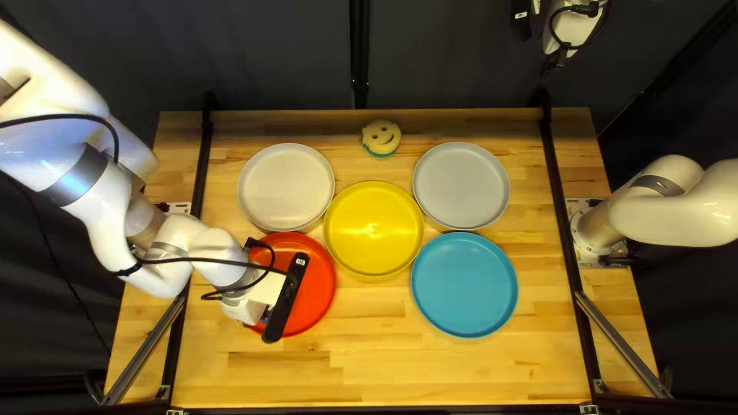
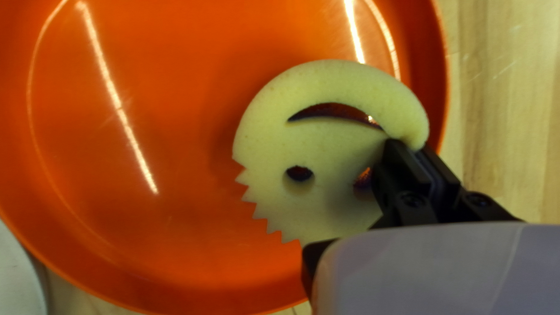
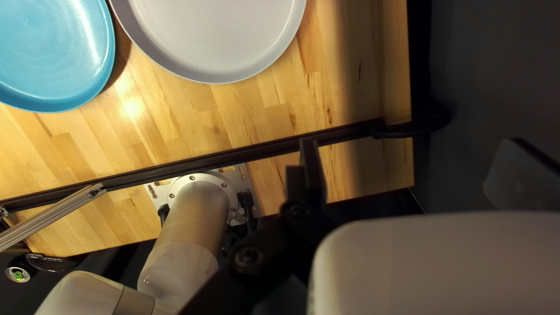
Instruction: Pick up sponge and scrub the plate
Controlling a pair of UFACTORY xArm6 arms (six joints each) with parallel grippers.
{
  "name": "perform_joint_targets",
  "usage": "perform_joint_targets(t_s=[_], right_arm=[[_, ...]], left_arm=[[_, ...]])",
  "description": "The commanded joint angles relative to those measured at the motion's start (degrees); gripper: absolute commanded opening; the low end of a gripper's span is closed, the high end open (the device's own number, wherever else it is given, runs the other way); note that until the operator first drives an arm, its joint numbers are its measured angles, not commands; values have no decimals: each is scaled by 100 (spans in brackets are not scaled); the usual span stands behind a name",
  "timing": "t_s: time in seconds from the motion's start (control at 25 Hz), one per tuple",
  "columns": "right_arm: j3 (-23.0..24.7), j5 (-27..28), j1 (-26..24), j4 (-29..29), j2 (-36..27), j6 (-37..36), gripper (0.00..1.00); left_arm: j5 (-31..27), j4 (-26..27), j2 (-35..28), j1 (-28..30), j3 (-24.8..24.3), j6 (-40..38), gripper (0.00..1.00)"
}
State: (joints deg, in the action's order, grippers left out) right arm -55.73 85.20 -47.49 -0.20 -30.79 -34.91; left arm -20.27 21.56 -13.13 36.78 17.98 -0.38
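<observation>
Left gripper point(image 1: 286, 301) is pinching a pale yellow sponge point(image 2: 332, 143) over the red plate point(image 1: 318, 290).
Both fingers are closing on the toothed, round sponge near its cut-out mouth; whether it is touching the plate, I cannot tell; the blue plate point(image 1: 464, 284) is lying well to the side; the yellow plate point(image 1: 373, 229) is sitting beyond, the white plate point(image 1: 286, 187) and grey plate point(image 1: 461, 185) farther; a smiling sponge point(image 1: 381, 138) is resting near the far edge; the right gripper point(image 1: 522, 19) is hanging open at the view's top.
</observation>
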Motion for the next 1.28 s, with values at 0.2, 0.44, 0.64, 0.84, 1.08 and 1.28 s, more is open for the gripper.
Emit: perform_joint_targets(t_s=[0.2,0.44,0.64,0.84,1.08,1.28], right_arm=[[0,0,0,0,0,0,100],[0,0,0,0,0,0,100],[0,0,0,0,0,0,100],[0,0,0,0,0,0,100],[0,0,0,0,0,0,100],[0,0,0,0,0,0,100]], left_arm=[[176,427,-82,-213,-275,632,0],[20,387,-426,-862,-540,1165,0],[-243,-86,-852,-1185,-668,951,0],[-703,-807,-1283,-1328,-652,359,0],[-1359,-1341,-1817,-1584,-602,67,0],[-1773,-1476,-2230,-2172,-721,477,0]])
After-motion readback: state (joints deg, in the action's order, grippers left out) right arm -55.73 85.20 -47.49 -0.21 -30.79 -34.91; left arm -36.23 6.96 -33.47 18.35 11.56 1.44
